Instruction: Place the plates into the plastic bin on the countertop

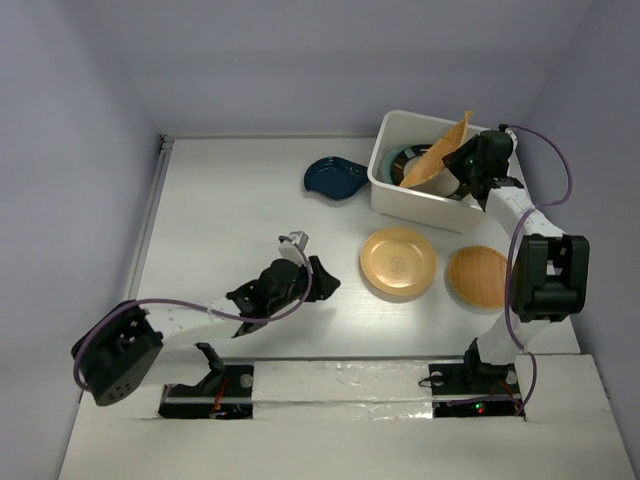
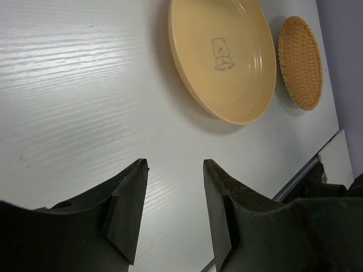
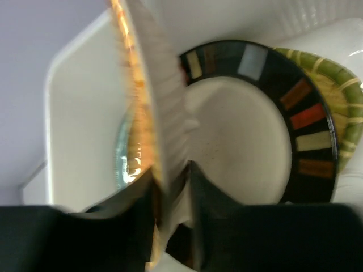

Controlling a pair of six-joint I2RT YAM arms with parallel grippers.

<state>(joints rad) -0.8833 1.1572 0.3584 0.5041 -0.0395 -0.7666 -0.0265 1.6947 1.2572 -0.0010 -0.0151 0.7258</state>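
Your right pincer is clamped on the orange leaf-shaped plate, held on edge over the white plastic bin at 1 o'clock on the worktop. The plate's long axis runs 7 to 1 o'clock. Directly beneath lies the black-rimmed beige round plate. The leaf plate looks glossy and thin, so probably slippery. Your left pincer hovers with its jaws wide.

Tiny lettering under a bear emblem, on the plain orange round plate, too small to read
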